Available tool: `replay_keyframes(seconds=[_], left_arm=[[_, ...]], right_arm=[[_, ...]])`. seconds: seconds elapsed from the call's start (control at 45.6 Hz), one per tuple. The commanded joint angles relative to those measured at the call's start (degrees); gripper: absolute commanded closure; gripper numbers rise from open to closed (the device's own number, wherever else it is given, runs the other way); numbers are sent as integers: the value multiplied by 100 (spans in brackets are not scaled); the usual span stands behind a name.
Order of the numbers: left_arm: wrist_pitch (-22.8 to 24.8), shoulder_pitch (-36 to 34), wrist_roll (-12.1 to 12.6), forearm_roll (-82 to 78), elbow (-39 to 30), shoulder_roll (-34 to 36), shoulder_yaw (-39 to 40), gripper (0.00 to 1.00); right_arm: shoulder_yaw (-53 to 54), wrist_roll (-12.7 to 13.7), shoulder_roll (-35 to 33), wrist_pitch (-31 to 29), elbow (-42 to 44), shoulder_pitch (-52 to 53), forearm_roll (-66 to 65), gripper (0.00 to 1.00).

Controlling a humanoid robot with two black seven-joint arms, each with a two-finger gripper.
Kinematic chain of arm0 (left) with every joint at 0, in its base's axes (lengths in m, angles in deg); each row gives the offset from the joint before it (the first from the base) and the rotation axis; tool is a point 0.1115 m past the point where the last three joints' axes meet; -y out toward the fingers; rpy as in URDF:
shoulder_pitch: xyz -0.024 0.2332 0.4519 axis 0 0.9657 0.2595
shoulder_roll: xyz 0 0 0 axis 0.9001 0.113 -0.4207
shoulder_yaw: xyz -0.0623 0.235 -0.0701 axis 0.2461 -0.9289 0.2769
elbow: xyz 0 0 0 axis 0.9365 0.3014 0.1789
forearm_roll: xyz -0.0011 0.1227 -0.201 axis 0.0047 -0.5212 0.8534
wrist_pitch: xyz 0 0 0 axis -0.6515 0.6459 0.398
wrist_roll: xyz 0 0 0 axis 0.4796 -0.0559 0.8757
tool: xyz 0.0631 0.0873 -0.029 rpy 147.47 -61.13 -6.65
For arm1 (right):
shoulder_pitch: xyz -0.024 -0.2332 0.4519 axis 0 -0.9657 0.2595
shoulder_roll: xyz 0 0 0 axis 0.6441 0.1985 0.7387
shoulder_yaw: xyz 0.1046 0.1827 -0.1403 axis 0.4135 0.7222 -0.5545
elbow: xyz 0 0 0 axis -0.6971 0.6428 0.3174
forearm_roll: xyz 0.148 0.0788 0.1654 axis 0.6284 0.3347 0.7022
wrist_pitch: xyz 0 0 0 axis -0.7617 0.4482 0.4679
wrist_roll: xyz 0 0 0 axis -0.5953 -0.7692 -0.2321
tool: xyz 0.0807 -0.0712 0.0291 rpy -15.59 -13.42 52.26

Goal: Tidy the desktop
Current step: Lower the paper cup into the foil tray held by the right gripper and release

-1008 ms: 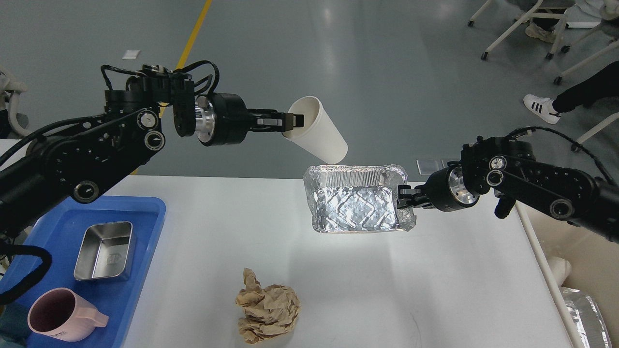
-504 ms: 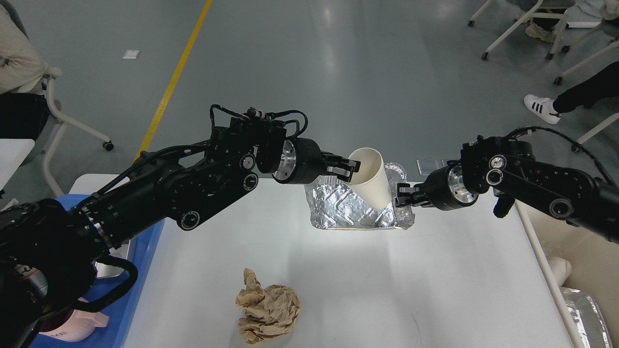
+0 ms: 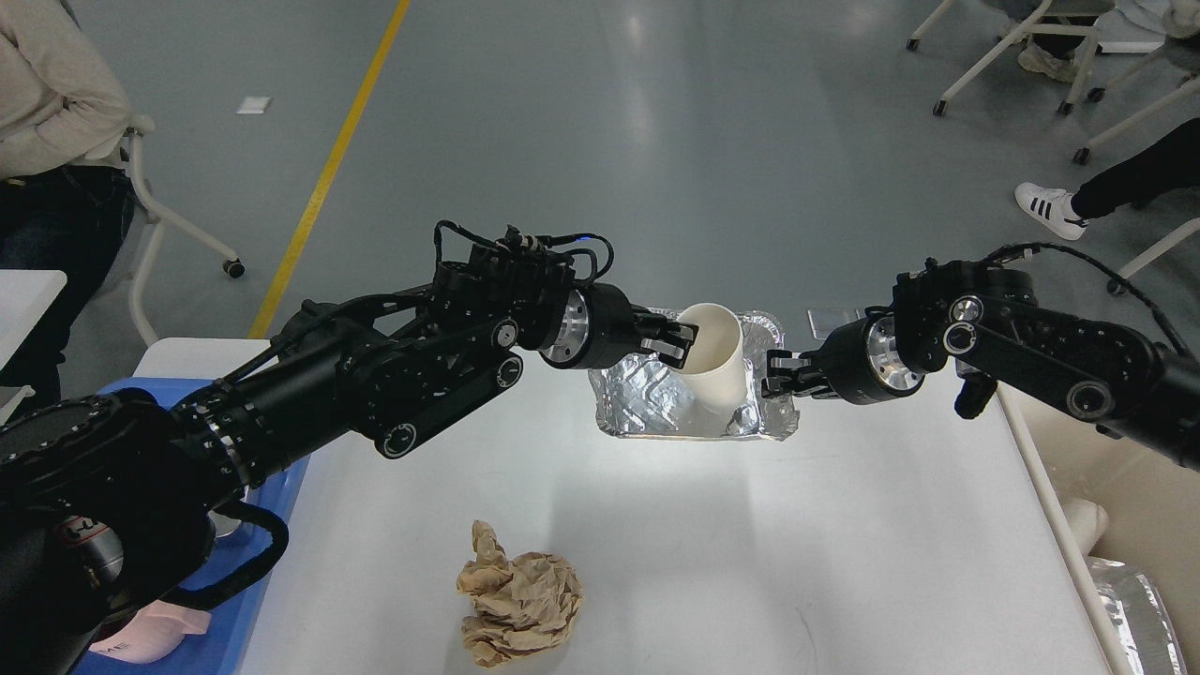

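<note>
Now the left claw [image 3: 682, 343] is clamped on the rim of a white paper cup [image 3: 714, 361], which stands nearly upright inside the foil tray [image 3: 647, 403] just below it, likely so cup and tray can go out together as one piece of rubbish. The right claw [image 3: 774, 374] pinches the tray's right rim, probably to steady it. Both hang over the far part of the white surface [image 3: 844, 525]; a crumpled brown paper [image 3: 517, 598] lies on it well nearer me, not yet cleared.
</note>
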State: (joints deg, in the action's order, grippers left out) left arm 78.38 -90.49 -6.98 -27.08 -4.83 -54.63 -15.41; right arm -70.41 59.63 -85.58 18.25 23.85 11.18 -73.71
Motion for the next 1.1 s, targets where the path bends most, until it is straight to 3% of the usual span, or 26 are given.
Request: replay_keyframes(seconds=[0.0, 0.131, 0.197, 0.263, 0.329, 0.35, 0.504, 0.898, 1.073], left_arm=[[-69, -11, -15, 18, 22, -27, -108, 93], [-139, -11, -24, 44, 180, -132, -116, 85], [-279, -11, -24, 88, 277, -229, -108, 61], [-508, -11, -6, 106, 321, -264, -108, 44], [-622, -11, 3, 228, 365, -291, -81, 15], [-631, -11, 3, 290, 373, -300, -81, 11], [-632, -134, -6, 747, 391, -317, -90, 5], [-605, -678, 3, 1696, 374, -203, 16, 3], [-640, -863, 3, 1916, 146, 411, 24, 3]], right_arm=[[8, 0, 0, 0, 3, -9, 4, 100], [8, 0, 0, 0, -23, -9, 4, 100], [8, 0, -18, 0, -32, -9, 4, 100], [8, 0, -26, -9, -32, -18, 4, 100], [8, 0, -18, -9, -23, -18, 4, 100], [8, 0, -18, -9, -23, -18, 4, 100], [-1, 0, 9, -9, -15, -18, 4, 100], [-1, 0, 53, -9, 20, -9, -5, 100], [8, 0, -9, -9, 21, -53, -5, 100]])
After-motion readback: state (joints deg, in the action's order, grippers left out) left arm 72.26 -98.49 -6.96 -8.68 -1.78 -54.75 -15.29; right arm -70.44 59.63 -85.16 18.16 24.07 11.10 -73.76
